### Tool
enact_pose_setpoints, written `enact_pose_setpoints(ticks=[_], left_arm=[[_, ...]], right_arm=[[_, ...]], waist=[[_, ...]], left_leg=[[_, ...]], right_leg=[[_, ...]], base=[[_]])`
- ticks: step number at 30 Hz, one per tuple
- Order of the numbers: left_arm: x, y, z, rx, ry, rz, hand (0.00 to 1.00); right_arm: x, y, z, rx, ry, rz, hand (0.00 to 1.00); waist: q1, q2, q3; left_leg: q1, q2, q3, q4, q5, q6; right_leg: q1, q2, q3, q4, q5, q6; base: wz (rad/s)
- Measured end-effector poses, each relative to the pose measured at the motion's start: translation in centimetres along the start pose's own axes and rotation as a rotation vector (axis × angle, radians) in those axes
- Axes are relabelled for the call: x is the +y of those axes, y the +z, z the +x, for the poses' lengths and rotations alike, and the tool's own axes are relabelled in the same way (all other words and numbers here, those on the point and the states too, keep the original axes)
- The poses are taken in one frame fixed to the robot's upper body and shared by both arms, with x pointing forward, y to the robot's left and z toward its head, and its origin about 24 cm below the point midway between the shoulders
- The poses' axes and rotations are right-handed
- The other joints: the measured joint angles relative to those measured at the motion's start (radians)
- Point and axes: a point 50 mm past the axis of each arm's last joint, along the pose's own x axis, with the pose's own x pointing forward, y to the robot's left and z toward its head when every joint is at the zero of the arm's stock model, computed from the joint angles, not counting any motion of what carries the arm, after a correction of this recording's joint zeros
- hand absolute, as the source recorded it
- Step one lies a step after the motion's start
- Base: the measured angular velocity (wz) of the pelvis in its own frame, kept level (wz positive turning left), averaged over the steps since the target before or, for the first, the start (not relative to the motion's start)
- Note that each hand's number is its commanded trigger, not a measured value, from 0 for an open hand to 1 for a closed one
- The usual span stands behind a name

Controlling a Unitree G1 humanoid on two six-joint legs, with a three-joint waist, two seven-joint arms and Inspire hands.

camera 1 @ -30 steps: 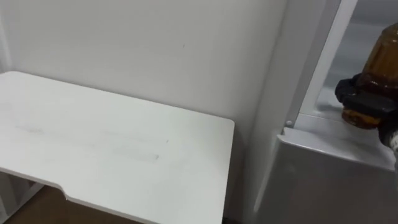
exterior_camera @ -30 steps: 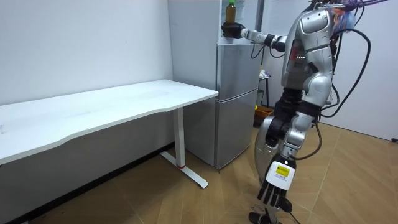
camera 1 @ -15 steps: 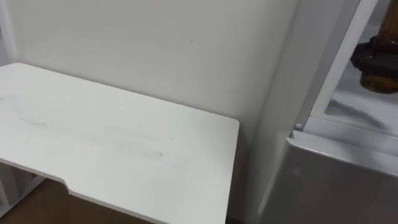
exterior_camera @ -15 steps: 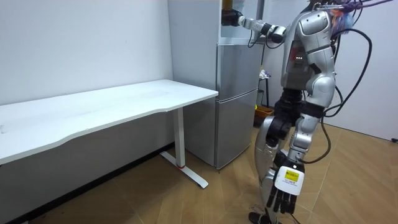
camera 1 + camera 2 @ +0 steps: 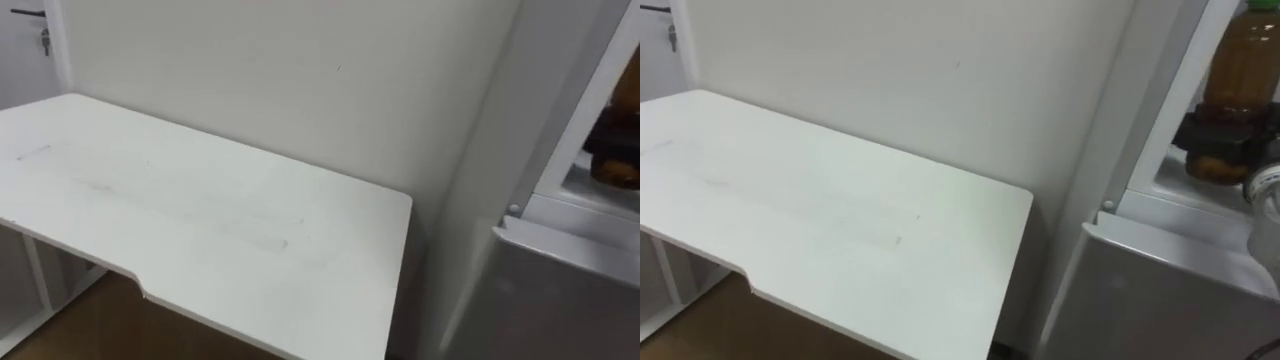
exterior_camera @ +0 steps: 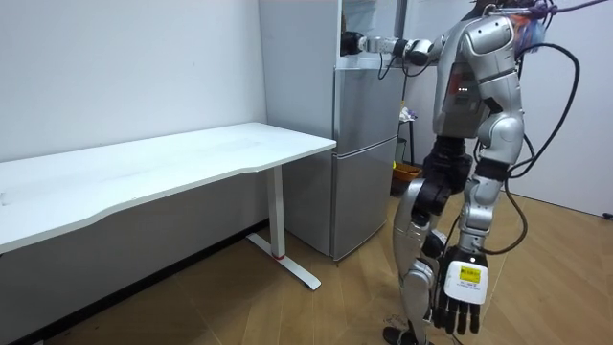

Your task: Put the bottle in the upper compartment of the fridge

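The amber plastic bottle with a greenish cap (image 5: 1240, 70) is upright inside the open upper compartment (image 5: 1168, 178) of the tall silver three-door fridge (image 6: 364, 163). The robot's right hand (image 5: 1225, 138) has it: the dark fingers are wrapped round the bottle's lower part. The bottle's base looks to be at, or just over, the compartment's white floor, and I cannot tell whether it rests there or hangs in the grip.

From the room, the robot stands close in front of the fridge with that right arm reaching out level into the top section. Its left hand (image 6: 461, 309) hangs low beside its leg with the fingers slack and straight, holding nothing.

I judge the job is nearly done. The bottle is already within the upper fridge, and what is left is to set it down firmly, let go and draw the arm out. The upper door also has to be closed, if that is wanted.

To the robot's left, the long white table (image 5: 820, 200) stands against the pale wall (image 5: 940, 80), just beside the fridge.

I can make out no label or writing on the bottle.
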Motion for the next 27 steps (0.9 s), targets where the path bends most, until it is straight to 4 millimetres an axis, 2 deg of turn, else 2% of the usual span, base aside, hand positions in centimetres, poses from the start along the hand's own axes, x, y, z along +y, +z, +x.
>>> enact_pose_setpoints(ticks=[7,10,15,16,22,23,24,25,26,27], left_arm=[[0.0,0.0,0.0,0.001,-0.006,-0.017,0.0],[0.2,0.1,0.0,-0.003,-0.002,-0.018,0.0],[0.8,0.5,0.1,-0.022,0.021,-0.011,0.0],[1.0,0.6,0.1,-0.024,0.027,-0.008,0.0],[1.8,1.3,0.2,-0.048,0.065,0.005,0.0],[1.8,1.4,0.1,-0.052,0.065,0.005,0.0],[1.8,1.5,0.1,-0.056,0.065,0.006,0.0],[1.8,1.6,0.1,-0.062,0.062,0.008,0.0],[1.7,1.7,0.1,-0.065,0.06,0.015,0.0],[1.5,2.0,0.1,-0.074,0.054,0.029,0.0]], right_arm=[[-0.1,-0.2,0.0,0.007,-0.001,0.003,1.0],[-0.3,-0.4,0.0,0.016,-0.028,0.01,1.0],[-0.8,-0.7,0.1,0.017,-0.077,0.016,1.0],[-0.9,-0.8,0.1,0.015,-0.089,0.014,1.0],[-0.6,-0.7,0.0,-0.025,-0.129,0.021,1.0],[-0.6,-0.6,0.0,-0.031,-0.13,0.022,0.8],[-0.6,-0.6,0.0,-0.038,-0.137,0.021,0.59],[-0.7,-0.6,0.0,-0.051,-0.142,0.026,0.23],[-0.8,-0.6,0.1,-0.056,-0.144,0.028,0.02],[-0.9,-0.7,0.1,-0.064,-0.15,0.033,0.0]], waist=[[0.014,-0.003,0.0028],[0.026,-0.003,0.0094],[0.046,-0.002,0.0115],[0.053,0.006,0.0165],[0.064,0.01,0.0141],[0.068,0.013,0.0158],[0.072,0.019,0.0142],[0.075,0.023,0.0158],[0.075,0.024,0.0166],[0.076,0.027,0.0176]], left_leg=[[0.006,-0.004,-0.002,0.001,0.0,0.0],[-0.002,-0.001,-0.008,0.004,-0.001,-0.002],[-0.028,0.004,-0.017,0.032,-0.009,-0.008],[-0.029,0.004,-0.017,0.034,-0.01,-0.009],[-0.06,0.009,-0.021,0.051,-0.007,-0.014],[-0.062,0.009,-0.019,0.052,-0.007,-0.014],[-0.072,0.01,-0.018,0.056,-0.007,-0.014],[-0.079,0.012,-0.018,0.064,-0.008,-0.014],[-0.082,0.012,-0.019,0.066,-0.008,-0.014],[-0.087,0.012,-0.022,0.071,-0.008,-0.014]], right_leg=[[0.006,-0.002,-0.003,0.0,-0.006,0.001],[0.01,-0.001,-0.013,-0.002,-0.007,0.001],[0.001,0.007,-0.016,-0.002,-0.007,0.0],[0.001,0.009,-0.016,-0.002,-0.005,-0.002],[-0.021,0.017,-0.014,-0.004,0.003,-0.015],[-0.023,0.017,-0.012,-0.004,0.003,-0.016],[-0.031,0.018,-0.012,-0.003,0.005,-0.018],[-0.034,0.018,-0.016,-0.003,0.006,-0.021],[-0.034,0.018,-0.017,-0.003,0.007,-0.021],[-0.035,0.018,-0.024,-0.003,0.007,-0.022]], base=[[0.0],[0.07],[0.03],[0.0],[-0.01],[-0.06],[-0.03],[0.0],[0.07],[0.08]])
